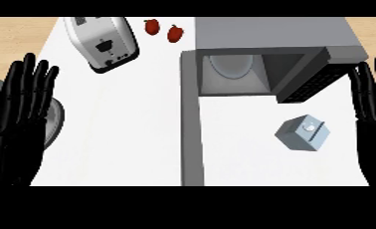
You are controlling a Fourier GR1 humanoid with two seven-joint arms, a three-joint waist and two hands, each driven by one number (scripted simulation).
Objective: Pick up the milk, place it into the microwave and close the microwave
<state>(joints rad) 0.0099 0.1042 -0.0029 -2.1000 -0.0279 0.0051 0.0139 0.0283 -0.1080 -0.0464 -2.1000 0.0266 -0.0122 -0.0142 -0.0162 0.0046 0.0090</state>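
Observation:
The milk (303, 132) is a small pale blue-grey carton with a white cap, standing on the white counter in front of the microwave. The grey microwave (272, 36) sits at the back right with its cavity open and a white turntable plate (230, 66) inside. Its door (191, 118) swings out toward me on the left side, seen edge-on. My left hand (26, 108) rests open at the left edge, fingers up. At the right edge my right hand (364, 98) rests open, to the right of the milk and apart from it.
A silver toaster (103, 43) lies at the back left. Two red strawberries (163, 30) sit to the right of it, beside the microwave. A grey round object (54, 123) shows partly under my left hand. The microwave's dark control panel (312, 84) juts out at the right front.

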